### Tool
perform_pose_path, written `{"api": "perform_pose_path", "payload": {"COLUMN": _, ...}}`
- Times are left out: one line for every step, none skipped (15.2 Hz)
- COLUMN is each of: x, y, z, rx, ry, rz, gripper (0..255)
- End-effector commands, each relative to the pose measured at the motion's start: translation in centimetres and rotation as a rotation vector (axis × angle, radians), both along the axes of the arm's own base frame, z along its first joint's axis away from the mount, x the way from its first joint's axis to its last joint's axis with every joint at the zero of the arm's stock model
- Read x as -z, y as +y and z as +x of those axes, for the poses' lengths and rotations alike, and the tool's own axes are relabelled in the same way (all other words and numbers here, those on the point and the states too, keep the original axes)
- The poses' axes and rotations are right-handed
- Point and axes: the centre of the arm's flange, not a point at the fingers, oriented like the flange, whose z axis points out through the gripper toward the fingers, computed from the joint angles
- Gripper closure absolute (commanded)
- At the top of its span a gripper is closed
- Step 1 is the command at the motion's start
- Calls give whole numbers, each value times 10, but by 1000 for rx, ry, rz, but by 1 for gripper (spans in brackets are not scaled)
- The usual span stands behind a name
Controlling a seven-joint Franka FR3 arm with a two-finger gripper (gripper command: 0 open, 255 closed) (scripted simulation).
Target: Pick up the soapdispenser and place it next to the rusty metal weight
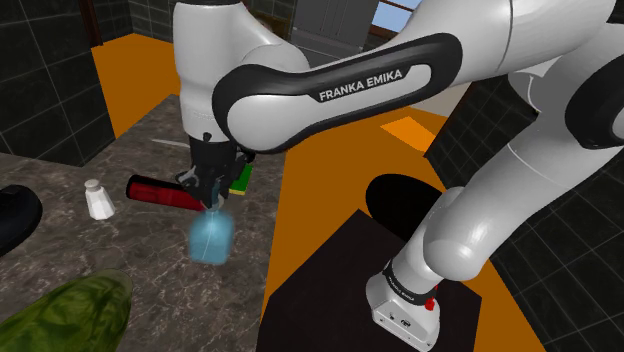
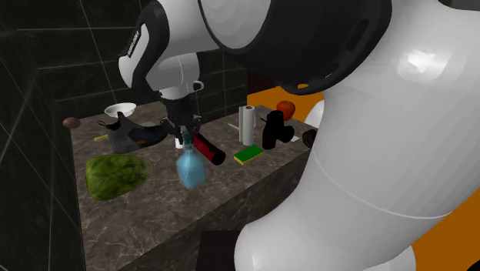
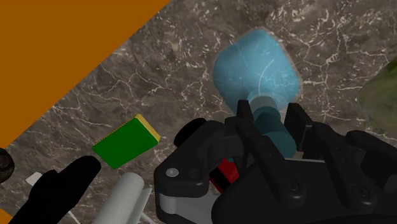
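White Franka arm [image 1: 330, 90] reaches from its stand [image 1: 320, 295] over a dark marbled countertop [image 1: 140, 250], w/ orange floor [image 1: 300, 215] past the counter edge. Biggest obj on top is a green leafy head [image 2: 115, 175] near the front of the counter in the second exterior view. Behind it are a dark boot [image 2: 132, 135] and a white bowl [image 2: 119, 109]. Toward that view's right stands a white paper roll [image 2: 247, 123], upright, w/ a black chunky obj [image 2: 277, 129] just beside it and a reddish-brown round thing [image 2: 286, 108] behind. Can't tell which of these, if any, is the rusty weight. By colour, the reddish one is my guess.

Soap dispenser [image 3: 254, 69] is a pale blue see-through bottle hanging directly below the gripper [image 3: 270, 119]. Its long axis is approx vertical and in line w/ the fingers [image 3: 245, 124], body past the fingertips. The fingers are drawn in close and clamp its narrow neck from both sides, so it's held. In the shoulder view the bottle looks clear of the top, but contact can't be ruled out.

Key relation for the next move, as I judge it: the weight candidates lie to the second exterior view's right of the bottle. In between are a red-and-black cylinder [image 2: 208, 149], lying flat just beside the gripper, and a green-and-yellow sponge [image 2: 248, 155]. The carry should pass over both, bottle kept upright. A small white shaker [image 1: 98, 200] sits apart at the shoulder view's left.
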Motion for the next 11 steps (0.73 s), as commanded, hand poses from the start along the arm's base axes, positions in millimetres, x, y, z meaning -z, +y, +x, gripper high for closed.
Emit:
{"api": "perform_pose_path", "payload": {"x": -11, "y": 0, "z": -1, "rx": 0, "ry": 0, "rz": 0, "gripper": 255}}
{"api": "perform_pose_path", "payload": {"x": -17, "y": 0, "z": -1, "rx": 0, "ry": 0, "rz": 0, "gripper": 255}}
{"api": "perform_pose_path", "payload": {"x": -22, "y": 0, "z": -1, "rx": 0, "ry": 0, "rz": 0, "gripper": 255}}
{"api": "perform_pose_path", "payload": {"x": -27, "y": 0, "z": -1, "rx": 0, "ry": 0, "rz": 0, "gripper": 255}}
{"api": "perform_pose_path", "payload": {"x": -32, "y": 0, "z": -1, "rx": 0, "ry": 0, "rz": 0, "gripper": 255}}
{"api": "perform_pose_path", "payload": {"x": -38, "y": 0, "z": -1, "rx": 0, "ry": 0, "rz": 0, "gripper": 255}}
{"api": "perform_pose_path", "payload": {"x": -43, "y": 0, "z": -1, "rx": 0, "ry": 0, "rz": 0, "gripper": 255}}
{"api": "perform_pose_path", "payload": {"x": -48, "y": 0, "z": -1, "rx": 0, "ry": 0, "rz": 0, "gripper": 255}}
{"api": "perform_pose_path", "payload": {"x": -53, "y": 0, "z": -1, "rx": 0, "ry": 0, "rz": 0, "gripper": 255}}
{"api": "perform_pose_path", "payload": {"x": -59, "y": 0, "z": -1, "rx": 0, "ry": 0, "rz": 0, "gripper": 255}}
{"api": "perform_pose_path", "payload": {"x": -64, "y": 0, "z": -1, "rx": 0, "ry": 0, "rz": 0, "gripper": 255}}
